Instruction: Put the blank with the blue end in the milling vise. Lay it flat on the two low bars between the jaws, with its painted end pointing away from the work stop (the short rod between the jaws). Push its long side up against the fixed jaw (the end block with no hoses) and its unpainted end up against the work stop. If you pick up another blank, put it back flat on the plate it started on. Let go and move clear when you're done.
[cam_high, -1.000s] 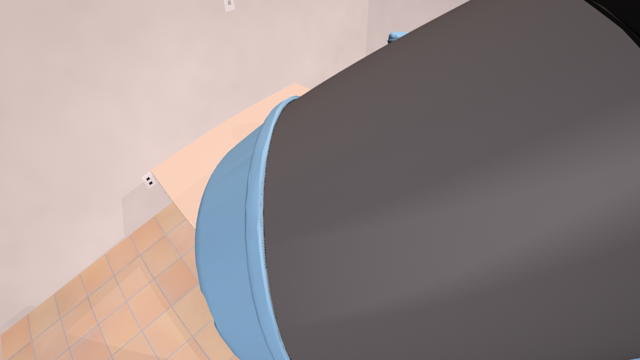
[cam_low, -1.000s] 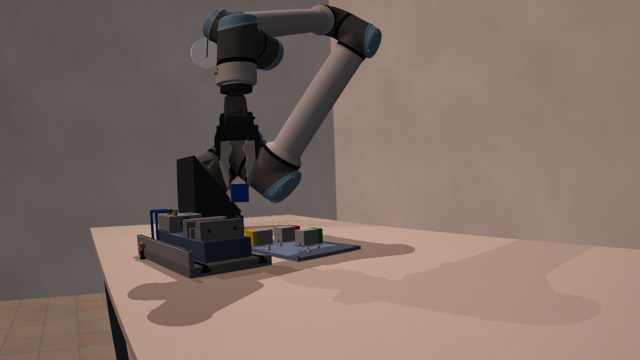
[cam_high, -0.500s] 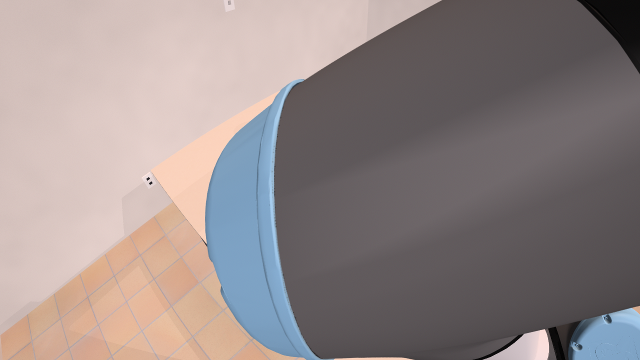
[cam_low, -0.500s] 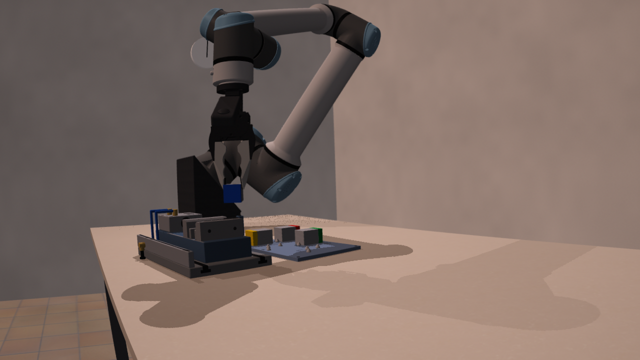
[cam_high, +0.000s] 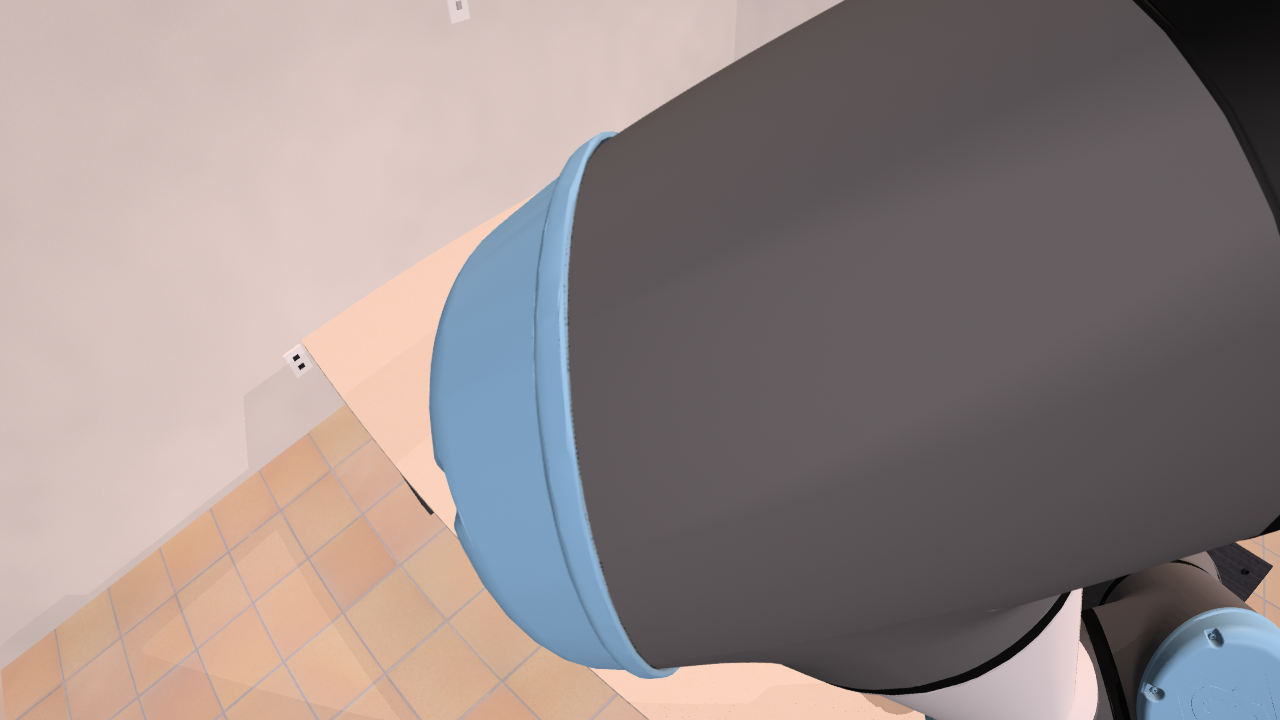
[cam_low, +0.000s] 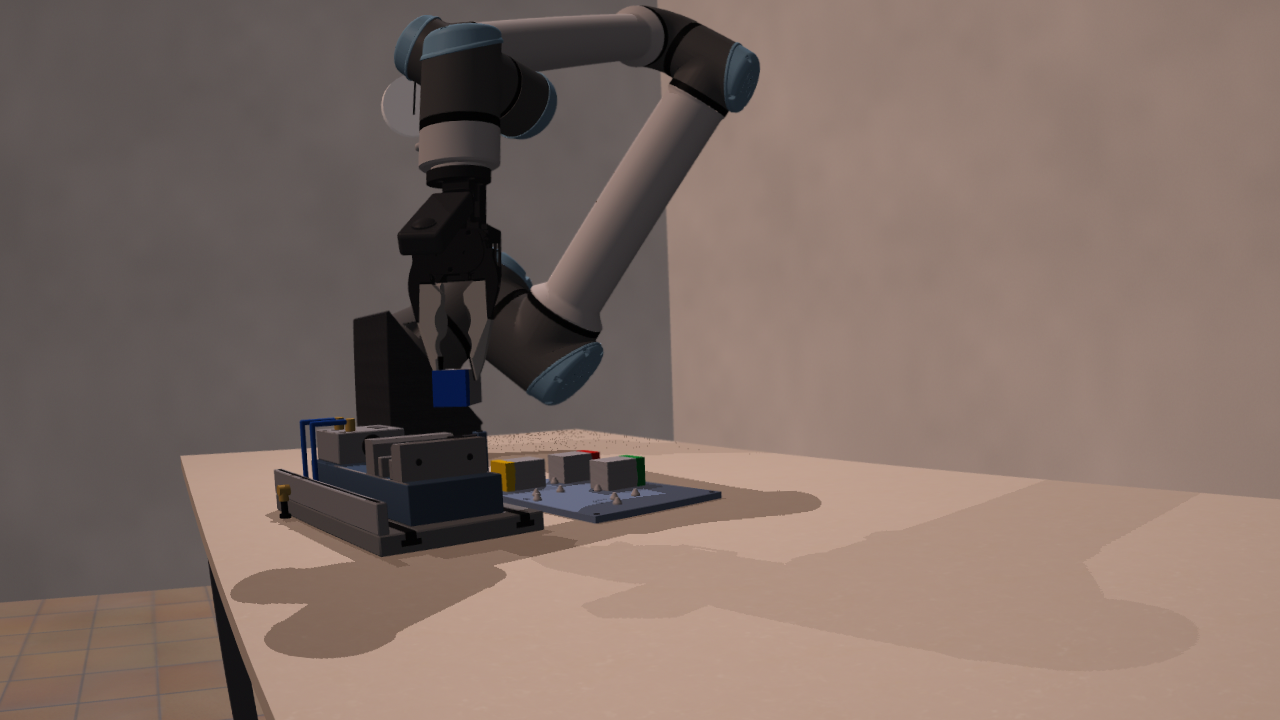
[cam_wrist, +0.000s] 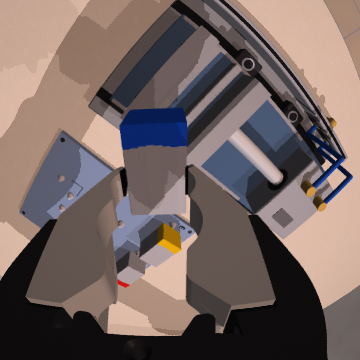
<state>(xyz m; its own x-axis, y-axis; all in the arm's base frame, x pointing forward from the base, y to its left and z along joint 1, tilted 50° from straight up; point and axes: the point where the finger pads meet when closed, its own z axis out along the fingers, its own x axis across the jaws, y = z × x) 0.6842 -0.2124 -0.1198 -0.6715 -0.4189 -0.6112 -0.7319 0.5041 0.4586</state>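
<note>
- While the gripper (cam_low: 458, 368) (cam_wrist: 156, 168) is gripping the blue blank (cam_low: 454, 387) (cam_wrist: 155, 165), its fingers are standing partly open, closed on the blank's sides.
- Picking looks done: the blue blank is hanging in the air, above the level of the vise (cam_low: 447, 497) (cam_wrist: 220, 167), with its painted end reaching out past the fingertips.
- Nobody else's place is being disturbed: the yellow blank (cam_low: 523, 474) (cam_wrist: 159, 248), red blank (cam_low: 570, 468) (cam_wrist: 131, 270) and green blank (cam_low: 617, 472) are lying on the plate (cam_low: 662, 503) (cam_wrist: 45, 175), so nothing appears to need putting back.
- Placing is remaining. In the wrist view the blue blank is lying at a slant to the jaws — more turning is probably needed before lowering.
- The fixed jaw (cam_low: 438, 458) (cam_wrist: 180, 75) is waiting without the blank's long side against it; the low bars and work stop are not showing clearly enough for judging the exact line-up.
- Final seating is remaining too: laying the blank flat on both bars, pushing its side to the fixed jaw and its bare end to the stop, then letting go and moving clear.
- From the top, the arm (cam_high: 895, 340) (cam_low: 617, 205) is hiding the work, so that view is adding nothing on progress — roughly half the job is looking finished.
</note>
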